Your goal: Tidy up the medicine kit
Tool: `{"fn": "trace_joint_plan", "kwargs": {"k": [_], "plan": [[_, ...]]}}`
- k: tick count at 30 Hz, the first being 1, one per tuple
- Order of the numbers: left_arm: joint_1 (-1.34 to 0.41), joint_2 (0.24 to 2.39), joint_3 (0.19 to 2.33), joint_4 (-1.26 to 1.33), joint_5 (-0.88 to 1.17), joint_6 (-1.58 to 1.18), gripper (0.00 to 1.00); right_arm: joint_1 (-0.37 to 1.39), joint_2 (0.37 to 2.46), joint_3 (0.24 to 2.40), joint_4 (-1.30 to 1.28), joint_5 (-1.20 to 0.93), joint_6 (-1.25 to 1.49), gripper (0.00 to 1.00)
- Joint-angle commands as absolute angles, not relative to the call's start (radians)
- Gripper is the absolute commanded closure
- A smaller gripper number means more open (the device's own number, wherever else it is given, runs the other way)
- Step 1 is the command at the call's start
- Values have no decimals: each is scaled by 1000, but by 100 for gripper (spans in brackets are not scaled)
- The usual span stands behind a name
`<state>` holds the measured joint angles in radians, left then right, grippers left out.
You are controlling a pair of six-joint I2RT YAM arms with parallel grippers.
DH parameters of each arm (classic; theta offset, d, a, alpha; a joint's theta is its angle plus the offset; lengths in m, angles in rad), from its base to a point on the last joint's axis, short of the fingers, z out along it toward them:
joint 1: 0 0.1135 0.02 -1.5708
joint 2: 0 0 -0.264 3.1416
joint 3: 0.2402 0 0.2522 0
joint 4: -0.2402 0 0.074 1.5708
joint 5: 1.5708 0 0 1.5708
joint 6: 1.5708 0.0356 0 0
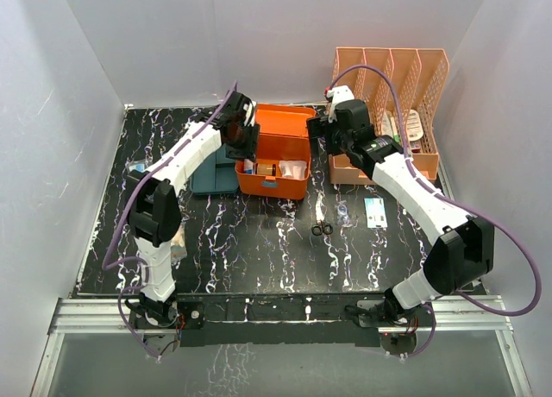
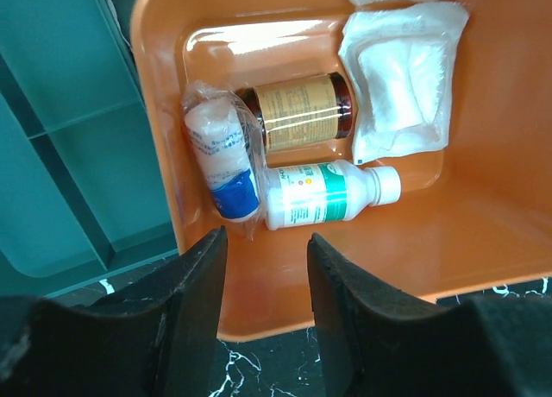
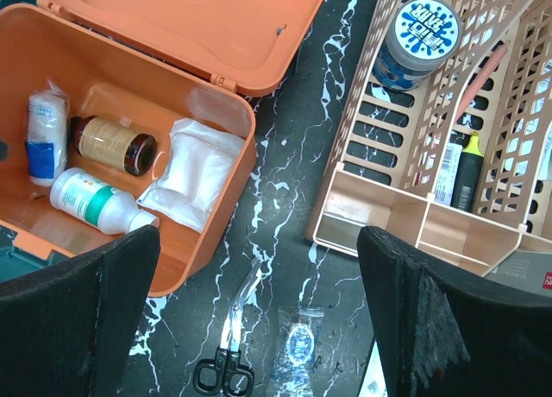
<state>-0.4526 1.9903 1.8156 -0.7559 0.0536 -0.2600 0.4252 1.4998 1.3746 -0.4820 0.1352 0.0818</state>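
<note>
The orange medicine kit (image 1: 291,188) stands open at the back centre, its lid (image 3: 190,17) tipped back. Inside lie a wrapped bandage roll (image 2: 222,155), a brown bottle (image 2: 297,112), a white bottle with a green label (image 2: 323,194) and a white gauze pack (image 2: 401,78). The teal divided tray (image 1: 214,177) sits on the table left of the kit. My left gripper (image 2: 266,242) hovers over the kit's left end, open and empty. My right gripper (image 3: 259,242) hovers right of the kit, wide open and empty. Black-handled scissors (image 3: 228,349) and a small clear packet (image 3: 297,349) lie on the table below it.
The peach slatted organizer (image 1: 388,78) stands at the back right, holding a blue-lidded jar (image 3: 423,30) and markers (image 3: 470,168). A white-blue card (image 1: 374,213) lies right of the scissors (image 1: 322,220). A small item (image 1: 138,166) lies at the far left. White walls enclose the black marbled table.
</note>
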Motion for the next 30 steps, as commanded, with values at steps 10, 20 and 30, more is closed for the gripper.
{"fn": "trace_joint_plan", "kwargs": {"k": [10, 20, 30], "plan": [[-98, 1824, 1866, -684, 61, -70, 50, 430, 1433, 1333, -450, 149, 94, 2], [64, 1971, 1914, -730, 159, 61, 39, 435, 1403, 1272, -436, 153, 116, 2], [95, 2051, 1800, -707, 97, 132, 37, 438, 1398, 1263, -440, 165, 127, 2]]}}
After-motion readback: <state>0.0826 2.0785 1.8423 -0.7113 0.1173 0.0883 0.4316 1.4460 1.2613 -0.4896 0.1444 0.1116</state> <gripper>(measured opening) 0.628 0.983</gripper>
